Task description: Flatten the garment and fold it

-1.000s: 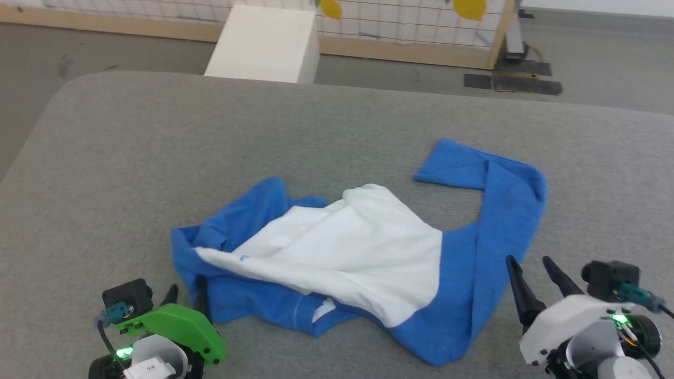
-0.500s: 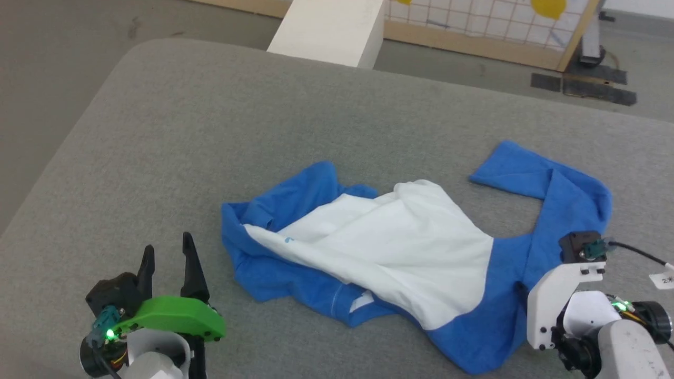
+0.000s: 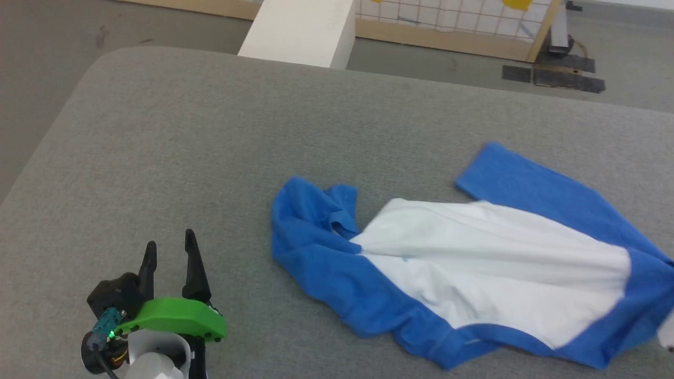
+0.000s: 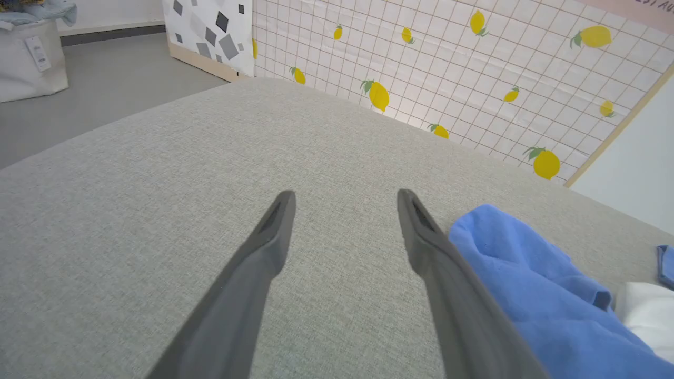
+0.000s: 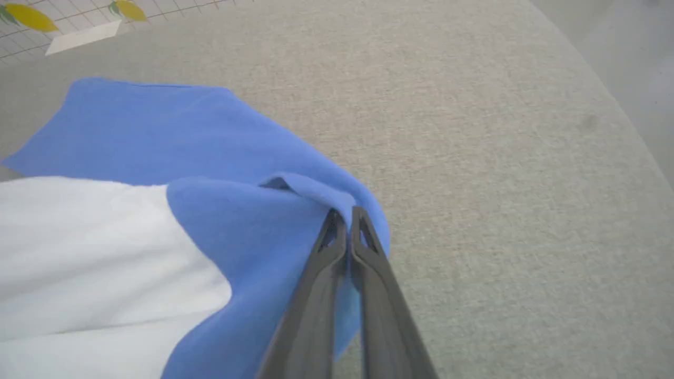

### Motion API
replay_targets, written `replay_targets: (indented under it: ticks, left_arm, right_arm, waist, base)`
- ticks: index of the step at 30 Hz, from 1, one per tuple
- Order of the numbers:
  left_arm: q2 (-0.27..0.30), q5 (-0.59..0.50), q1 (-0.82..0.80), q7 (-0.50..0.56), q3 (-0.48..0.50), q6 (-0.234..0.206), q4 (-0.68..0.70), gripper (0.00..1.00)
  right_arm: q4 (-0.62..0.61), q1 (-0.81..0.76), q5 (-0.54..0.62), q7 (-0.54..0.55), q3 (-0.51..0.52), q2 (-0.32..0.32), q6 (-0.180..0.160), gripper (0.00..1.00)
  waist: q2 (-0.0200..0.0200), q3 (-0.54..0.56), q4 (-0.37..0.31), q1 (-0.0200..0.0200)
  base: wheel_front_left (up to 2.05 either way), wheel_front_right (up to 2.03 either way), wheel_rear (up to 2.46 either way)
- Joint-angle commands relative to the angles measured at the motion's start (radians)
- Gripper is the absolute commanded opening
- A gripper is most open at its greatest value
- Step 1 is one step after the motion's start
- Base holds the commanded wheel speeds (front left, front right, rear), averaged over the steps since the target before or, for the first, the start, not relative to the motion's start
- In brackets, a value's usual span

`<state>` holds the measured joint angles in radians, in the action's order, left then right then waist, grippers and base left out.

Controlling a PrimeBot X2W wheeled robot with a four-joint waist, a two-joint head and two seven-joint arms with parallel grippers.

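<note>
The garment [image 3: 489, 268], white with royal-blue sleeves and edges, lies stretched out across the right half of the grey table [image 3: 210, 147]. Its left end is bunched in blue folds [image 3: 310, 221]. My left gripper [image 3: 169, 253] stands open at the lower left, well apart from the cloth; in the left wrist view [image 4: 345, 197] bare table lies between its fingers and the garment's blue fabric [image 4: 526, 273] lies to their right. My right gripper [image 5: 345, 213] is shut on a blue fold of the garment [image 5: 237, 221] near the table's right side. The chest logo is visible.
A white box [image 3: 300, 29] stands on the floor beyond the table's far edge. A lemon-patterned tiled panel [image 4: 474, 73] with a wooden frame runs behind it. The table's rounded far-left corner [image 3: 100, 58] drops to grey floor.
My right gripper closed on the garment's blue edge and dragged it right, stretching the white body out. The left gripper rose a little and opened wider. The head camera shifted.
</note>
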<state>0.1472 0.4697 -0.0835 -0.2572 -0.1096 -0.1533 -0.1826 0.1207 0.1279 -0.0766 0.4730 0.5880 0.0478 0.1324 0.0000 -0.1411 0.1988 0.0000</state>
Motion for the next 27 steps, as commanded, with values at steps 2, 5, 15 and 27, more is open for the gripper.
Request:
replay_targets:
  ticks: [2,5,15,27]
  left_arm:
    - [-0.006,-0.010,0.009,-0.004,0.007,0.013,-0.012,1.00]
    - [-0.007,-0.014,0.009,-0.004,0.007,0.025,-0.025,1.00]
    - [-0.007,-0.014,-0.002,0.006,-0.021,0.051,-0.061,1.00]
    - [-0.061,-0.011,-0.112,0.148,-0.163,0.092,-0.147,1.00]
  right_arm:
    - [0.009,-0.042,-0.019,-0.014,0.079,0.002,-0.002,0.00]
    - [0.049,-0.078,-0.037,-0.026,0.158,0.002,-0.002,0.00]
    - [0.095,-0.125,-0.146,-0.323,-0.064,0.002,-0.002,1.00]
    - [-0.063,-0.156,-0.190,-0.509,-0.385,0.002,-0.002,1.00]
  waist:
    - [0.0000,0.016,-0.048,0.0000]
    - [0.0000,0.022,-0.075,0.0000]
    - [0.0000,0.046,-0.134,0.0000]
    - [0.0000,0.048,-0.112,0.0000]
  base:
    - [0.00,0.00,0.00]
    - [0.00,0.00,0.00]
    - [0.00,0.00,0.00]
    - [0.00,0.00,0.00]
